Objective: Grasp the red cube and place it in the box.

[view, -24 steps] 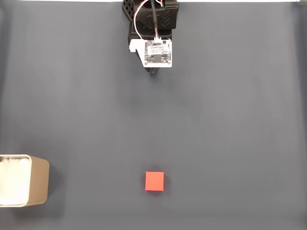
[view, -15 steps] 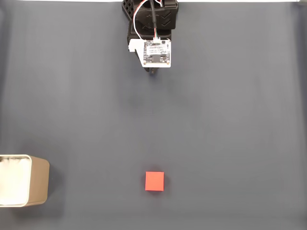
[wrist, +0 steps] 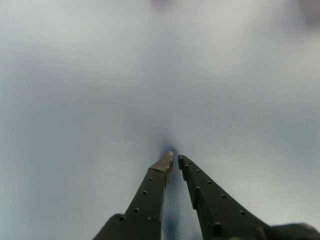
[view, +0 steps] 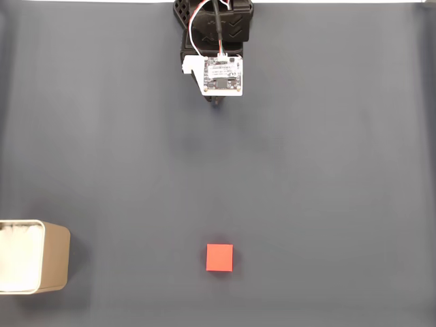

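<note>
One small bright red cube (view: 219,257) with plain flat faces lies near the bottom middle of the dark grey desk (view: 327,177) in the fixed view; it looks light, rigid and easy to pinch across two opposite flat sides. Well apart at lower left stands the cream, rounded-cornered box (view: 33,256), nothing lies between them, and the black gripper (wrist: 174,161), far off at the top, is nearly closed and holds nothing.

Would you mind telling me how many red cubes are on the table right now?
1. The red cube lies on the dark table low in the fixed view, near centre, apart from the box at the lower left edge. The box's interior is only partly visible.
</note>
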